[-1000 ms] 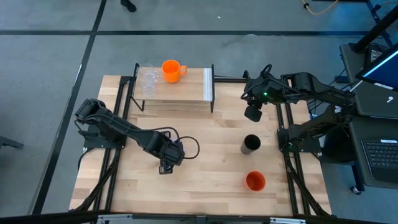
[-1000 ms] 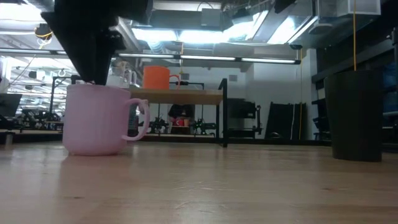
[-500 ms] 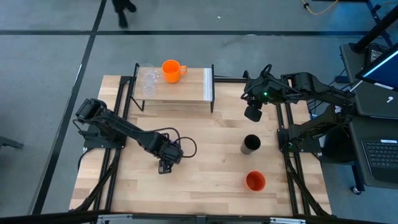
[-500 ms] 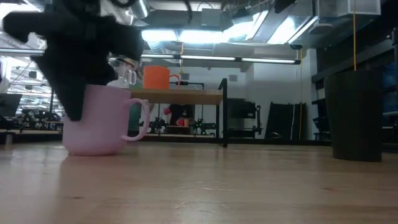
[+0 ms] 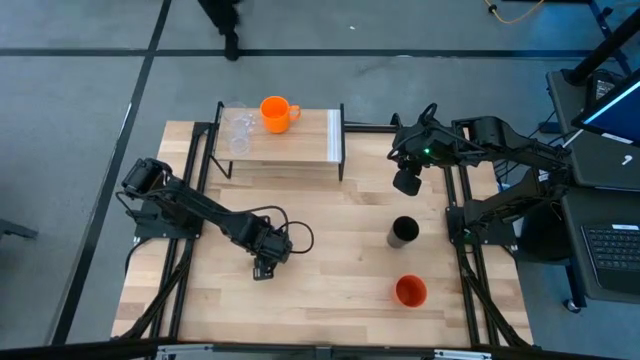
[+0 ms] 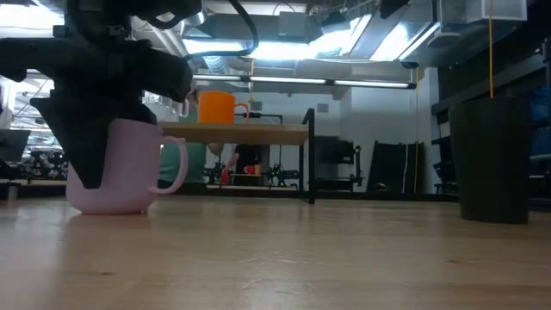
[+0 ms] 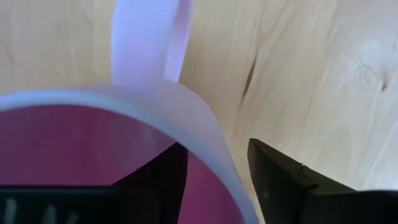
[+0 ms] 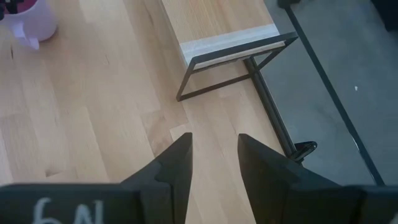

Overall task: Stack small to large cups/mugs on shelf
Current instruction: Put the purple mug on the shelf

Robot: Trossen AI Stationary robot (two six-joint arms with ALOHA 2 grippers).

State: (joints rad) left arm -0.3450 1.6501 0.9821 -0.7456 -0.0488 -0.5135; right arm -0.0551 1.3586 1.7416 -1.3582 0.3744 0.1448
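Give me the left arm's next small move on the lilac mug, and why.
Probably close the left gripper on the lilac mug: its fingers straddle the rim wall, one inside, one outside, and the mug sits on the table, not yet on the shelf.

Shelf (image 5: pixel 310 140) right half free; glasses (image 5: pixel 238 128) left

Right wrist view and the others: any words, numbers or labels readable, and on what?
"6A": handwritten white marks on the right gripper body, right wrist view; the reading is uncertain.
White marks on the left gripper body, left wrist view: cut off, unreadable.
Nothing readable on the cups or shelf.
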